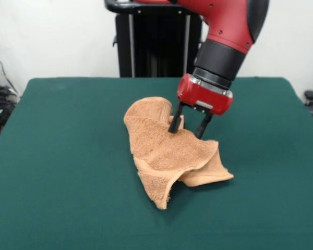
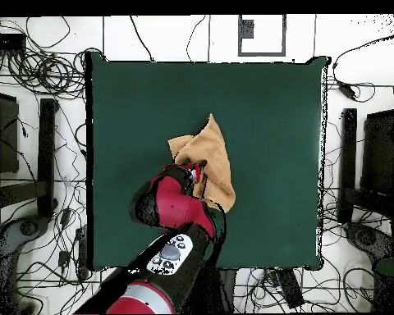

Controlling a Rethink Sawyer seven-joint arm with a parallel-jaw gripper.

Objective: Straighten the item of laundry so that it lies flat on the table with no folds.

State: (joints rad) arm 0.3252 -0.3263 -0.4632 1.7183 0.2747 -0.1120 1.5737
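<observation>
Green felt covers the table [image 1: 52,172], and the towel [image 1: 161,151] lies bunched near its middle, a folded point reaching toward the near edge, its long axis running near to far. At its far end the gripper [image 1: 189,126] stands with jaws apart, tips pressed onto the cloth; the folds lie both nearer than the jaws and beyond them.

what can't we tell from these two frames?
- Overhead view: the gripper is partly hidden under the arm, which also covers part of the towel.
- Front view: gripper fingers are apart at the towel; whether they pinch any cloth is unclear.
- Towel's underside and inner folds: hidden by its own layers in both views.
- The tag: not visible in either view.
</observation>
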